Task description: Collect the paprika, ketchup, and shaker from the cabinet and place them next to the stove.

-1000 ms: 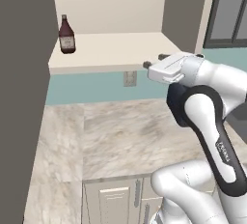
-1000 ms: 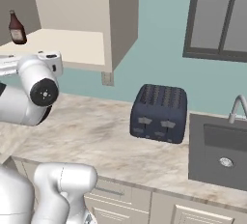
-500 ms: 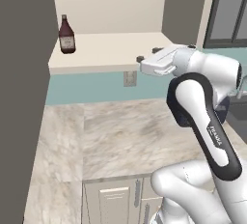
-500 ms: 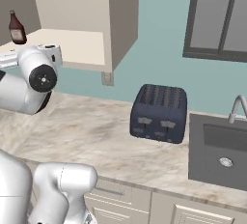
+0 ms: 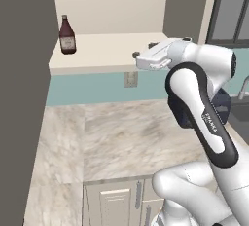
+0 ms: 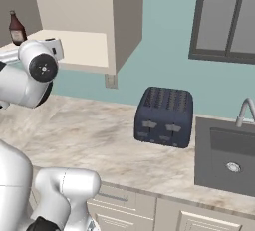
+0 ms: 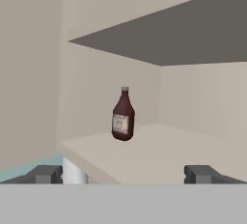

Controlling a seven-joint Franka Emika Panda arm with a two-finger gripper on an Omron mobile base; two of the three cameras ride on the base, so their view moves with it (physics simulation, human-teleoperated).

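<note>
The ketchup (image 5: 67, 36) (image 6: 16, 28) (image 7: 123, 116), a small dark red bottle with a pale label, stands upright at the back left of the beige cabinet's shelf (image 5: 107, 50) (image 6: 84, 46) (image 7: 169, 153). My gripper (image 5: 138, 56) (image 7: 124, 175) hangs at the shelf's front edge, right of the bottle and well short of it. It points into the cabinet, open, with nothing between its fingers. The paprika, the shaker and the stove are out of view.
A tall dark panel stands at the left. Below lies a marble counter (image 5: 121, 137) with a wall outlet (image 5: 130, 79) above it. A dark toaster (image 6: 165, 117) and a sink (image 6: 231, 155) with its faucet (image 6: 244, 110) sit to the right.
The hand has swung left and slightly up, closer to the shelf's front edge. The jaws have stayed open and the bottle has not moved.
</note>
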